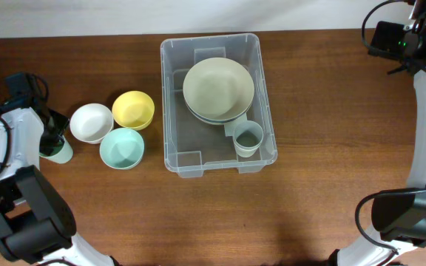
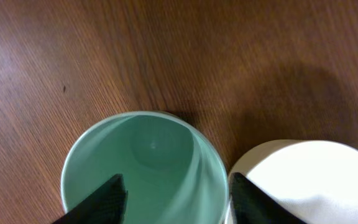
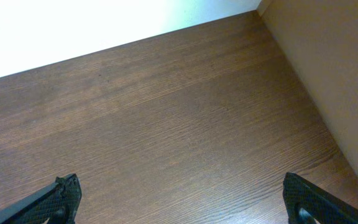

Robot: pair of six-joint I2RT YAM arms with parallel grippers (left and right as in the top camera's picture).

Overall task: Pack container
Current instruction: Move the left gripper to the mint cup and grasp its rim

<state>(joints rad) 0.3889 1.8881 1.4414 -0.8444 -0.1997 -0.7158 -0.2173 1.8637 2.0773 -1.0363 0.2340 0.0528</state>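
Left gripper (image 2: 176, 190), jaws apart, straddles the mint cup (image 2: 148, 155) wall unclamped; right gripper (image 3: 179, 190) (idle) gapes. The container (image 1: 205, 144) sits mid-table. Closing, the outer finger could shove the white bowl (image 2: 309, 180).

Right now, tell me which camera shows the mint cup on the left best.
Left wrist: the mint cup sits low in the frame, rim and inside clear. Overhead shows only part of it, beside the left arm. Right wrist shows none of it.

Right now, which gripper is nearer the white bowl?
Left. The left gripper hangs right beside the white bowl, straddling the rim of a mint cup next to it. The right gripper is at the table's far right corner, past the container.
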